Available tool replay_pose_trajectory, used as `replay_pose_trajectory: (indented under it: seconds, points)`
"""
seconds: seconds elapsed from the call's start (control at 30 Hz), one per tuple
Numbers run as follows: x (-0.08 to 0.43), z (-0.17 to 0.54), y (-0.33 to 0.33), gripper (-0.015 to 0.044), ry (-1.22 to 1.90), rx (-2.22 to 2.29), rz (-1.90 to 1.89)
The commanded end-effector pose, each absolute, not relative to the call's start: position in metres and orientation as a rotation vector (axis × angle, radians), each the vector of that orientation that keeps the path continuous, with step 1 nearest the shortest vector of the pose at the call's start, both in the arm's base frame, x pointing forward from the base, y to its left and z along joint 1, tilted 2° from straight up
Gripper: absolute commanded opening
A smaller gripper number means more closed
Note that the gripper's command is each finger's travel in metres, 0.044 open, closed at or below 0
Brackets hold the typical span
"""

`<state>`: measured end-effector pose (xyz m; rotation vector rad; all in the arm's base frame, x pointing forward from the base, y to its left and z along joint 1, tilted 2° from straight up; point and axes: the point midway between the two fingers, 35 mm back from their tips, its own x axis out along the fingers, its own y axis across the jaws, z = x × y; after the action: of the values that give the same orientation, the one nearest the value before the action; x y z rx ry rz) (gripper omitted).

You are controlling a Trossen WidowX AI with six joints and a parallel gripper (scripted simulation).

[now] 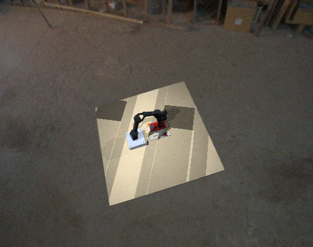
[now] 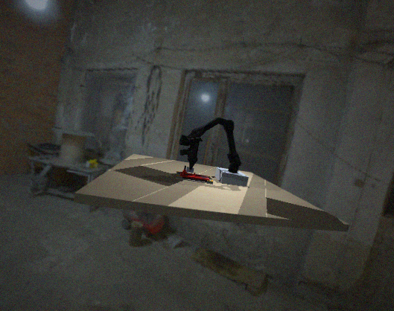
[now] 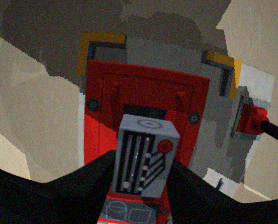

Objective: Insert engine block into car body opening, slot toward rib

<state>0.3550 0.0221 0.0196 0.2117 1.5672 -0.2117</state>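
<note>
The grey engine block [image 3: 146, 157] [image 2: 190, 170] has dark ribs and a red round cap on its upper face. My gripper [image 3: 142, 160] [image 2: 191, 168] is shut on it, one black finger on each side. The red car body [image 3: 150, 80] [image 1: 154, 127] [image 2: 198, 177] lies below it on a white and grey tray. In the wrist view the block hangs over the middle of the car body. A strip of the dark opening [image 3: 144, 110] shows just beyond its far end, and the block hides the rest. Its exact height over the opening cannot be told.
The tray [image 3: 162, 49] has yellow-edged corner brackets. A red piece with a black handle [image 3: 273, 130] stands at its right in the wrist view. The arm's white base box [image 1: 136, 143] [image 2: 233, 178] stands beside the tray. Dark shadows cross the table.
</note>
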Motion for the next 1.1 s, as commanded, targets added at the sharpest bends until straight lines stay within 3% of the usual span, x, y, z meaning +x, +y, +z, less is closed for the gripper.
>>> replay_pose_trajectory:
  seconds: [0.0, 1.07]
  points:
    - [0.3557, 0.0201, 0.0228, 0.0159, 1.565, 0.218, -0.212]
    - [0.3561, 0.0165, 0.023, 0.0159, 1.569, 0.169, -0.162]
